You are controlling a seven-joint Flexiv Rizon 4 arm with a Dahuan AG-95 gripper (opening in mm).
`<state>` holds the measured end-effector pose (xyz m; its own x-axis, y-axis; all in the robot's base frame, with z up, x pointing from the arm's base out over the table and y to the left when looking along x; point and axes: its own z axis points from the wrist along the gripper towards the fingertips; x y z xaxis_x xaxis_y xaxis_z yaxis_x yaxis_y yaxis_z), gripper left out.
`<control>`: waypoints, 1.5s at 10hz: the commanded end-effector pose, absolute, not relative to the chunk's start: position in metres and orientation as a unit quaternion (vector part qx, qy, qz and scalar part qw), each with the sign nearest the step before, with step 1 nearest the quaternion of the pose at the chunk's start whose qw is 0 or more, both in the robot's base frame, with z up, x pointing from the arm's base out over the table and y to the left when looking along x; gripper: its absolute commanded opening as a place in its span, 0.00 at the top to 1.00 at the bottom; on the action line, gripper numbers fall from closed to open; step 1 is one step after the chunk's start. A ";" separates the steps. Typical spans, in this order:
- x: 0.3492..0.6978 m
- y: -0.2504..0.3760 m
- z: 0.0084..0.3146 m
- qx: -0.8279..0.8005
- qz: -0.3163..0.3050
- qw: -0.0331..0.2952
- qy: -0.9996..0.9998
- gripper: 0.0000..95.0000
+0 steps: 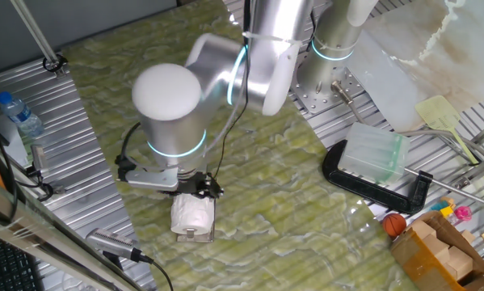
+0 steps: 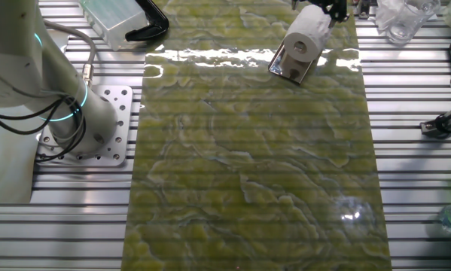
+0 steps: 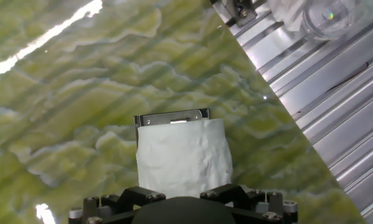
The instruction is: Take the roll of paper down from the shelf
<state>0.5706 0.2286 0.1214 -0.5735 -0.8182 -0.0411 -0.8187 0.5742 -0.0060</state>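
Note:
The roll of paper [image 1: 192, 215] is white and lies on the shelf [image 1: 196, 235], a small shiny metal plate on the green mat. In the other fixed view the roll [image 2: 306, 36] shows its core hole above the plate [image 2: 291, 68]. My gripper [image 1: 198, 188] is at the roll's far end, with its black fingers open beside the soft paper. In the hand view the roll [image 3: 183, 155] fills the space just ahead of my gripper [image 3: 183, 194], with the shelf's bracket end [image 3: 172, 116] beyond it. The fingertips are hidden.
A black C-clamp [image 1: 375, 186] with a clear ribbed plastic box [image 1: 374, 153] on it lies at the right. A cardboard box with small toys [image 1: 439, 242] is at the lower right. A water bottle [image 1: 19, 113] lies at the left, and clear plastic cups [image 2: 406, 19] lie near the roll.

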 end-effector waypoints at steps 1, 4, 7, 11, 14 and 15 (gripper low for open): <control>0.572 0.227 0.113 -0.483 0.000 0.044 0.875 0.00; 0.576 0.230 0.111 -0.487 -0.004 0.042 0.872 0.00; 0.589 0.238 0.110 -0.489 0.001 0.012 0.872 0.00; 0.596 0.240 0.104 -0.486 0.025 -0.011 0.873 0.00; 0.595 0.240 0.102 -0.495 0.030 -0.012 0.868 0.00; 0.593 0.248 0.101 -0.485 0.024 -0.019 0.874 0.00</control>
<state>0.5912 0.2512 0.1009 -0.5064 -0.8623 -0.0020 -0.8605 0.5052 0.0651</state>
